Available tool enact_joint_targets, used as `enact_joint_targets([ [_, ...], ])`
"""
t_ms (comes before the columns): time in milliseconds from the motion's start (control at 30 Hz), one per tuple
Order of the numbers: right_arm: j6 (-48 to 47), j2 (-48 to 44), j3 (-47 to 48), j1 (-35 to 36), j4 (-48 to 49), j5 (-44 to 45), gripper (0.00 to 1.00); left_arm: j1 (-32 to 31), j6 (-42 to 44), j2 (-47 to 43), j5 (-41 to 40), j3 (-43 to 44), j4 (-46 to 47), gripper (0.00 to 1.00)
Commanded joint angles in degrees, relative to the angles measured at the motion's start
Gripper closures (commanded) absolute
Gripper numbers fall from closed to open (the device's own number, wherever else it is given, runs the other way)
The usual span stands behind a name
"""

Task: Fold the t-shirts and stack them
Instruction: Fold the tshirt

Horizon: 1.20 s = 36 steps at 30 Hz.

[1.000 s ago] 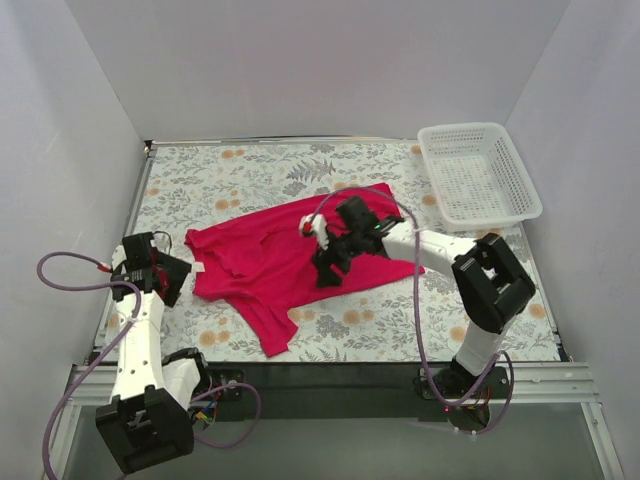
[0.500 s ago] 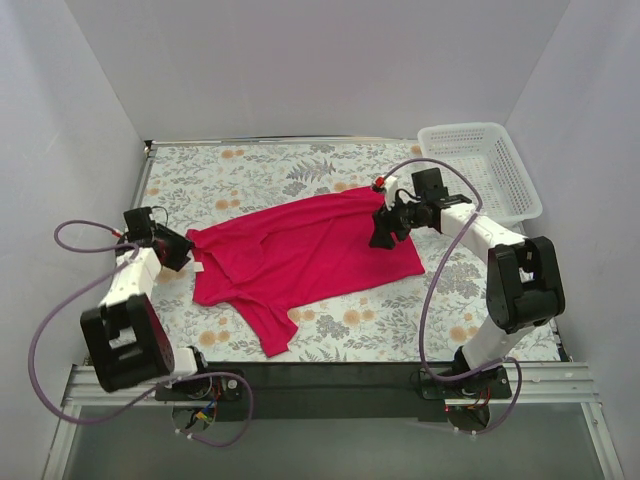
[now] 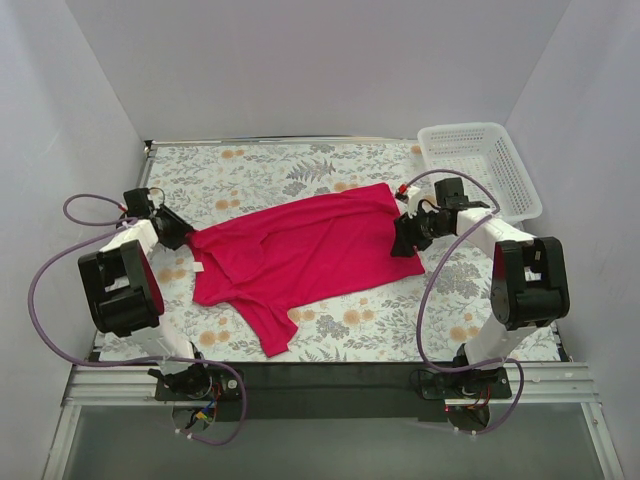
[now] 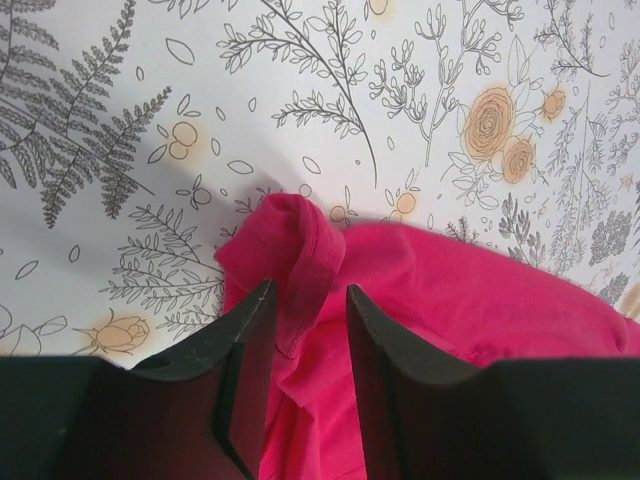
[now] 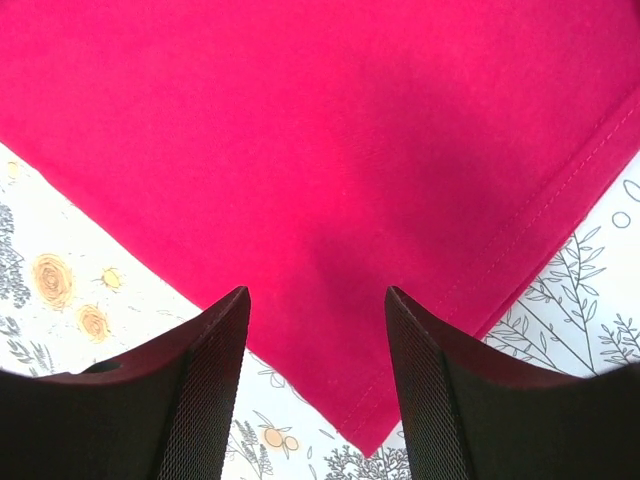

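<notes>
The magenta-red t-shirt (image 3: 300, 255) lies spread and wrinkled across the middle of the floral table. My left gripper (image 3: 178, 236) is at its left sleeve. In the left wrist view this gripper (image 4: 307, 290) is open, with a rolled fold of the sleeve (image 4: 300, 240) between the fingers. My right gripper (image 3: 406, 238) is over the shirt's right hem. In the right wrist view it (image 5: 315, 295) is open and empty, with the hem corner (image 5: 365, 435) between and below the fingers. A small white bit (image 3: 199, 266) shows at the shirt's left edge.
A white mesh basket (image 3: 478, 172) stands at the back right corner, close to the right arm. White walls enclose the table on three sides. The floral tablecloth (image 3: 250, 170) shows bare behind the shirt and along the front (image 3: 400, 320).
My right gripper moved from the shirt's middle out to its right hem. My left gripper swung back to the shirt's left sleeve. The shirt's right side lies as before.
</notes>
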Motion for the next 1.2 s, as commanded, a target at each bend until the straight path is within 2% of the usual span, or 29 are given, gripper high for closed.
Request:
enact_joint_targets([
  [0,-1.7,1.3,-1.0,-0.6,-1.3,0.5,0.47,0.3,1.7,1.5,0.5,2.6,1.0,0.67],
  [300,3.2,2.8,-2.6,-3.6,0.6,4.1,0.49,0.3,1.7,5.9,1.9,6.5,0.7,0.76],
  [467,4.7,4.8,-2.9,-3.8,-0.2,2.8,0.50,0.4,1.7,6.6,2.0,7.4,0.6,0.77],
  [633,4.0,2.7,-3.8,-4.7,0.4,6.7,0.51,0.4,1.5,7.1,2.6,9.0,0.4,0.80],
  [867,3.4,0.7,-5.3,-6.3,1.4,8.4,0.51,0.5,1.4,11.0,2.9,12.0,0.1,0.92],
  [1067,2.9,0.1,-6.3,-7.3,1.6,8.6,0.51,0.7,1.4,14.0,2.5,15.4,-0.5,1.00],
  [1167,3.0,0.1,-6.3,-7.4,1.8,8.3,0.52,1.1,1.0,14.6,0.5,17.4,-1.1,1.00],
])
